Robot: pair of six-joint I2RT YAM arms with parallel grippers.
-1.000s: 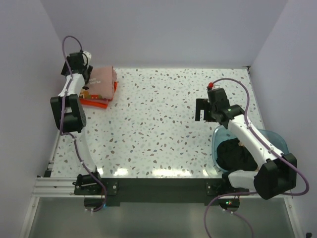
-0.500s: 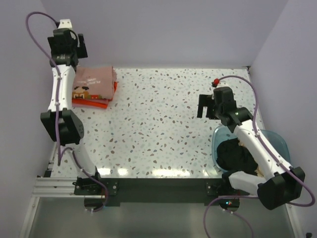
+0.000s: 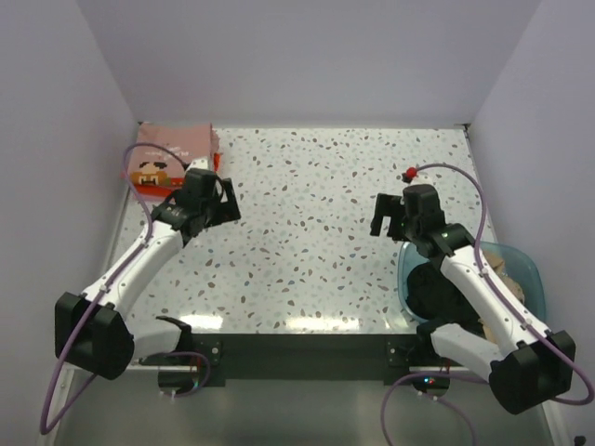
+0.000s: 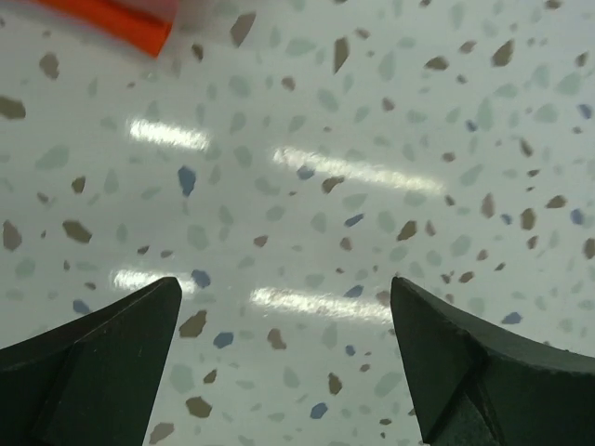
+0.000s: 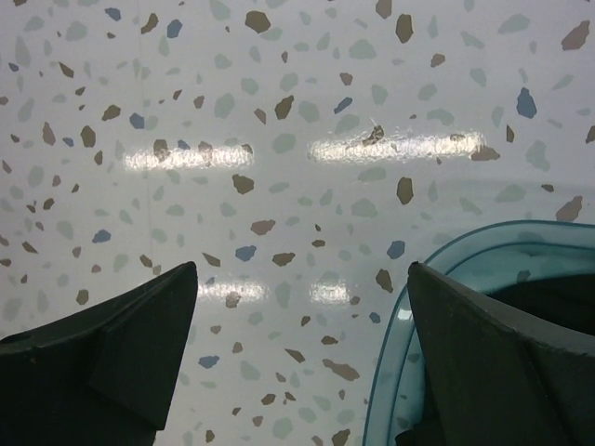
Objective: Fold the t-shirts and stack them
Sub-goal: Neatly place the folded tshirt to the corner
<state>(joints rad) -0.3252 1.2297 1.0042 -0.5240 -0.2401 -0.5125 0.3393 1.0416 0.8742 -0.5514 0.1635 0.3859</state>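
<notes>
A folded stack of t-shirts lies at the far left corner, the dusty pink one with the cartoon print (image 3: 169,153) on top. An orange edge (image 3: 217,162) shows under it, and also in the left wrist view (image 4: 121,19). My left gripper (image 3: 226,198) is open and empty, well above the table just right of the stack (image 4: 284,283). My right gripper (image 3: 383,215) is open and empty over the table, beside the tub's left rim (image 5: 302,269). A black t-shirt (image 3: 439,288) and a tan one (image 3: 507,267) lie in the tub.
The translucent blue plastic tub (image 3: 530,265) stands at the near right, and its rim shows in the right wrist view (image 5: 483,243). Speckled tabletop (image 3: 307,214) lies between the arms. Walls close the left, back and right sides.
My left arm has swung across from over the far left corner to above the table just right of the stack. My right gripper has barely moved.
</notes>
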